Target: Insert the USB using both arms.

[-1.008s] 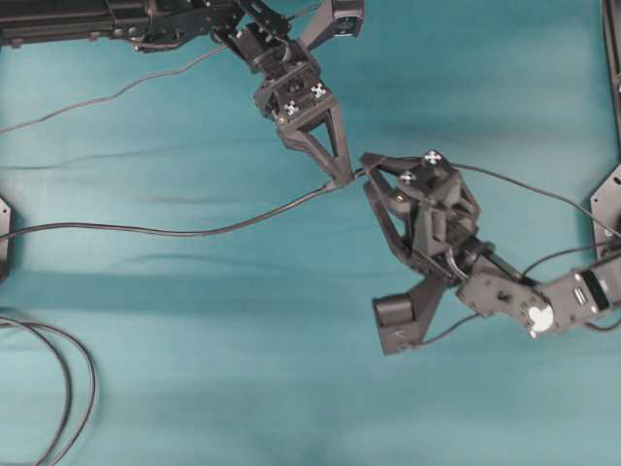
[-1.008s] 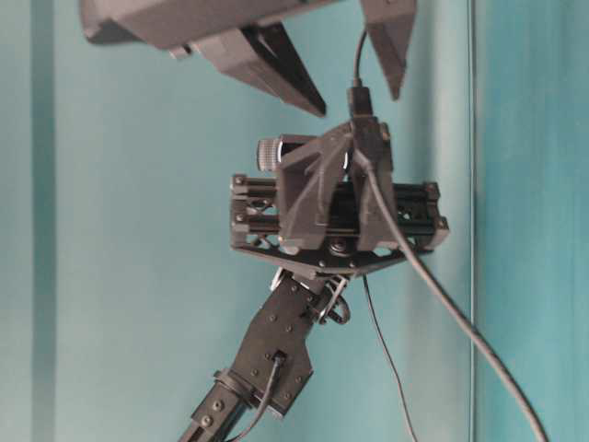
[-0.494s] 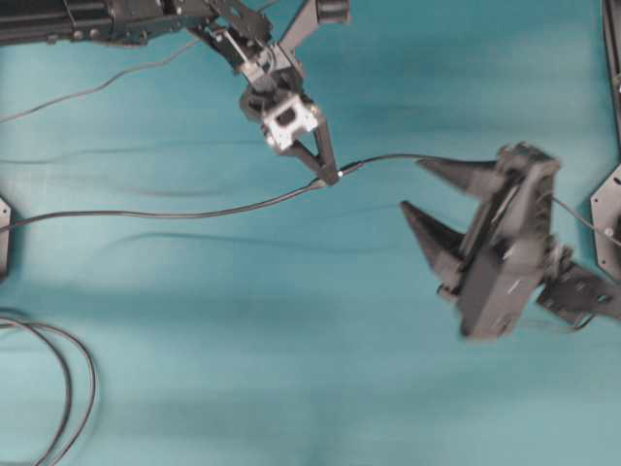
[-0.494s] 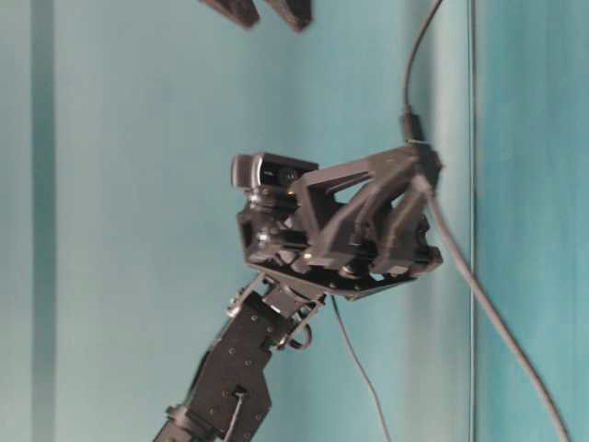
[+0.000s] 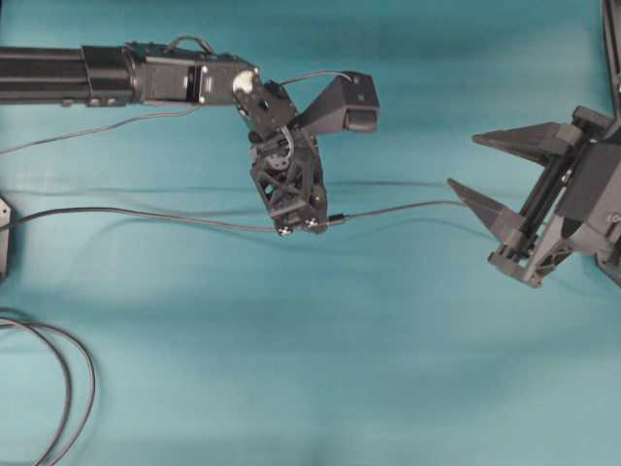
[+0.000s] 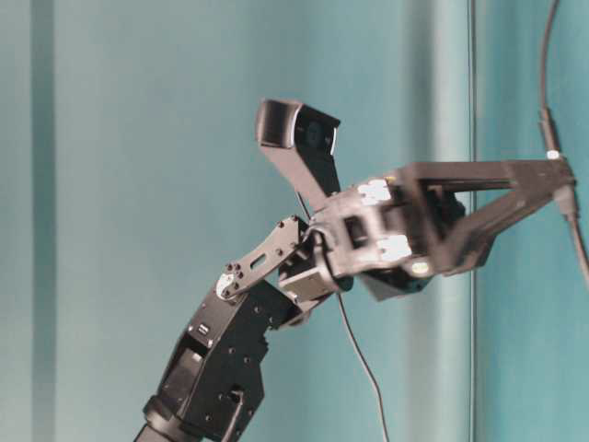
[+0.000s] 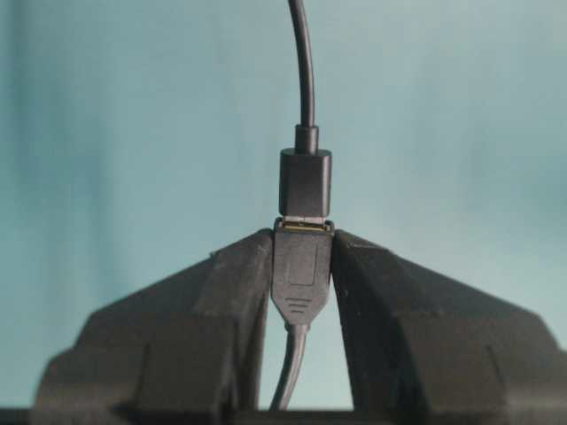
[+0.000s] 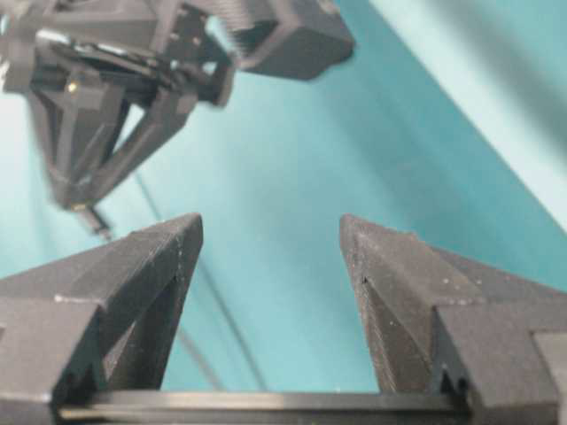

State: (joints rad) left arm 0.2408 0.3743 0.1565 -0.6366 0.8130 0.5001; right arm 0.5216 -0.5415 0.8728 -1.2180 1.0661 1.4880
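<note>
Two tools: left tool [image 7: 301, 266] clamps USB [image 7: 302, 266]; right tool [image 8: 270, 257] wide, empty.

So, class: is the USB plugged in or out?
In: the USB sits seated in the socket end held by the left pincer.

Matt black plastic jaws; teal cloth table [image 5: 291, 388]

Left tool [image 5: 309, 225] sits centre of the teal cloth-covered bench [image 5: 291, 388], closed on the black blocky socket end [image 7: 301, 274], with the small USB plug on the thin dark-grey cable [image 7: 305, 181] seated in it. That cable runs right toward the right tool [image 5: 464, 163], which stands well apart at the right edge, fingers spread. A looped double black cable [image 5: 58, 388] lies at the lower left corner.
</note>
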